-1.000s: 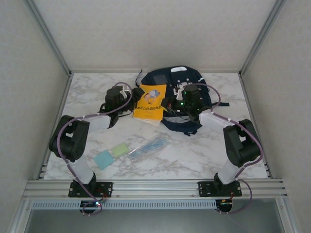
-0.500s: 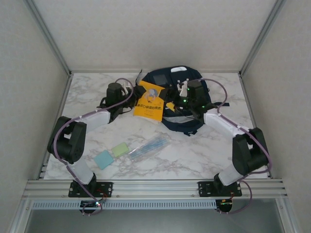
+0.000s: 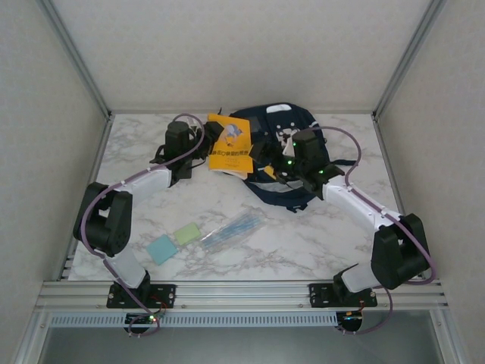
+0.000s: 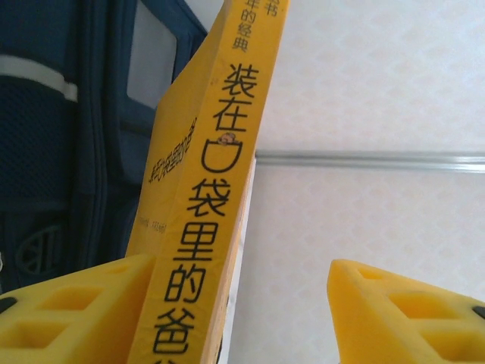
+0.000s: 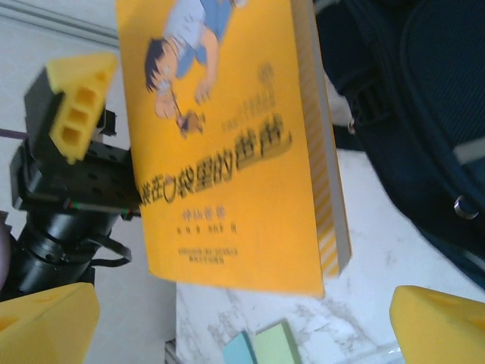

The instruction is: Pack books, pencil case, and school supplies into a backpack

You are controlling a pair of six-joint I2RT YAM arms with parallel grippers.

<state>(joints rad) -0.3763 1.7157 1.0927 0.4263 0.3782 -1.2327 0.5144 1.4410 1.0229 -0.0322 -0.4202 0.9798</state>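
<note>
though left claw and right claw gape, the cropped booklet touches one left pad.

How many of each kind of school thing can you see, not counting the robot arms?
Book: 1
Backpack: 1
Clear pencil case: 1
Small pads: 2, the blue pad and the green pad
Total: 5

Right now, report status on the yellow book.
Left fingers straddle orange-yellow book, grip unconfirmed. Right fingers open, empty, over backpack. Book tilted beside backpack, not inside.
</note>
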